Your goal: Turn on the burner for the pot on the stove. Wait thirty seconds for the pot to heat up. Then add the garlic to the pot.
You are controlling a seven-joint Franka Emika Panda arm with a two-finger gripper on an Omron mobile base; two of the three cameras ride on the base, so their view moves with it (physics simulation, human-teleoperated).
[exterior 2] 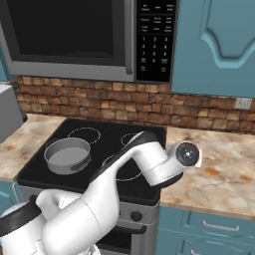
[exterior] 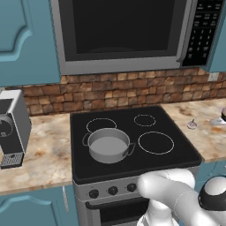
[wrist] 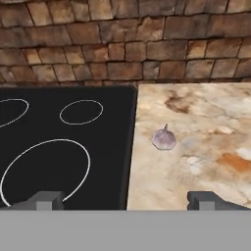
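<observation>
The garlic (wrist: 164, 138) lay on the countertop (wrist: 206, 147) just beside the right edge of the stove (wrist: 68, 147), a small pale grey-white bulb with a faint purplish cast and a short pointed tip standing up from its rounded body; in the left base view it showed as a tiny speck (exterior: 192, 124) on the counter near that same edge. Nothing lay between it and the gripper (wrist: 126, 200), whose two dark finger tips stood wide apart with nothing between them, one over the black glass and one over the stone. The pot (exterior: 108, 145), wide, shallow and of dull grey metal with two small loop handles, sat on the front left burner ring, well apart from the garlic, with the right-hand rings bare between them. The stove top was smooth black glass marked with thin white rings, and black round knobs (exterior: 113, 190) ran along its silver front. The counter was mottled beige stone with rust-coloured patches. Behind it ran a rough brick backsplash (wrist: 122, 44), above hung a black-and-silver microwave (exterior: 128, 31) between teal cabinets (exterior 2: 219, 45), and a white coffee machine (exterior: 12, 128) stood at the counter's far left.
</observation>
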